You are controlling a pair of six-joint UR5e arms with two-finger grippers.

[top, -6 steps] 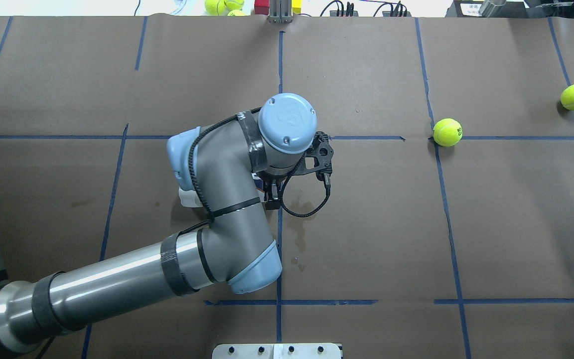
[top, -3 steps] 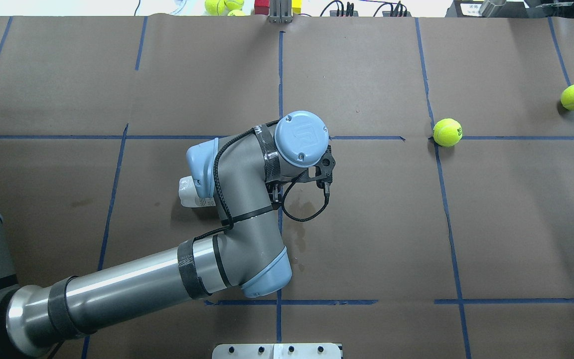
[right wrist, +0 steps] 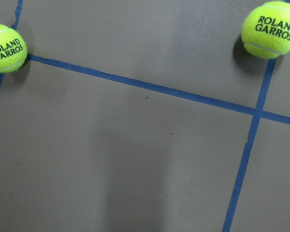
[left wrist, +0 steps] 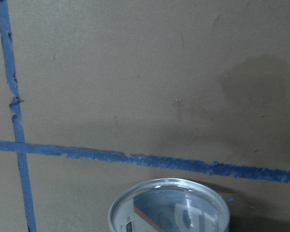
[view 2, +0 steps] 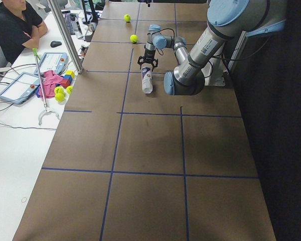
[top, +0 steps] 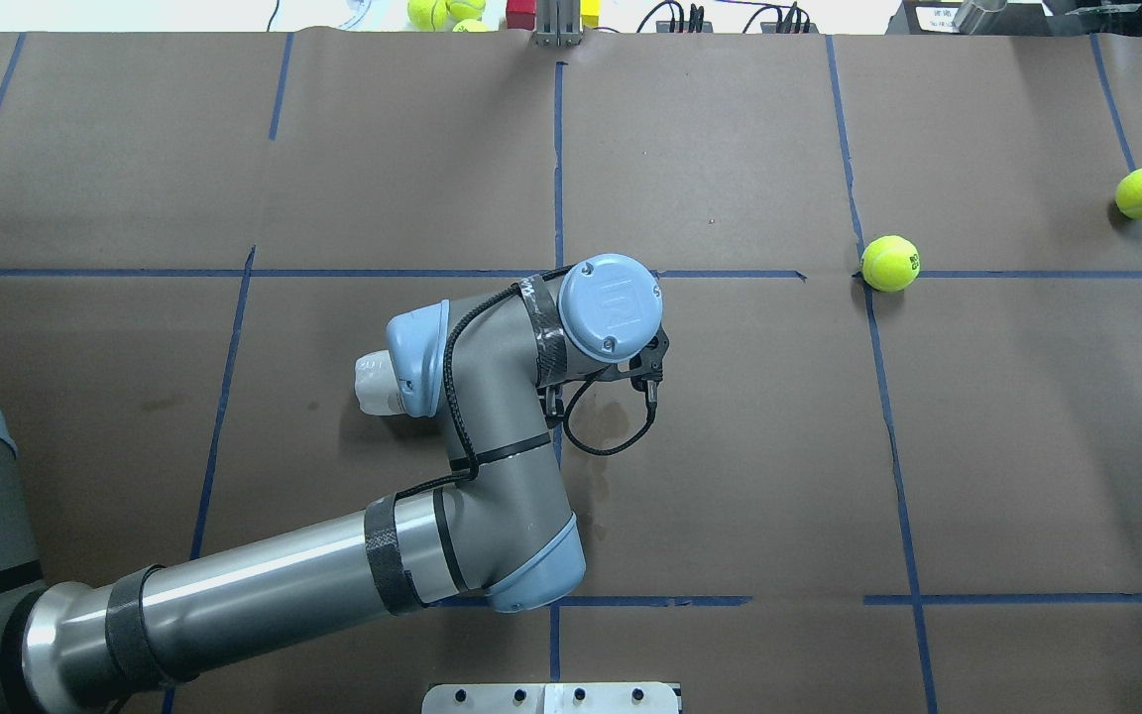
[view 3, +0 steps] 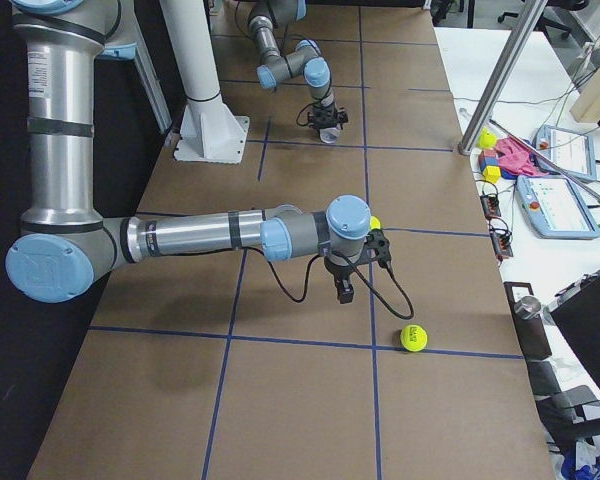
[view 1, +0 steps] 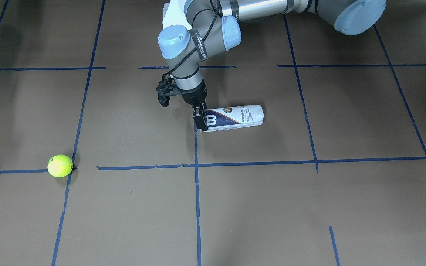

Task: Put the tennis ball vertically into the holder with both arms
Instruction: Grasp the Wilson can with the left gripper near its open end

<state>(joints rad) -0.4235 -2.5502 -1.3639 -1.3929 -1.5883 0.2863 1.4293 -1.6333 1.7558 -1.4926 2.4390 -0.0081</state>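
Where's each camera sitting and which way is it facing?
Front-facing: across the table, facing the robot, steeply down; left arm at holder.
Overhead: behind the robot, looking forward and down; left arm.
Left: table's left end, looking along it; left arm near.
Right: table's right end; right arm near, left far.
Left wrist: down on holder's rim; no robot.
Right wrist: down on two tennis balls; no robot.
Shared: overhead and right wrist show the same two balls.

Table (top: 730,446) is viewed from above at the near side and steeply from the far side — holder (view 1: 235,117) is shared by both. Side views are taken along it from each end. Left wrist view is held close at the holder's rim; right wrist view is pointed down at two tennis balls (right wrist: 270,29).
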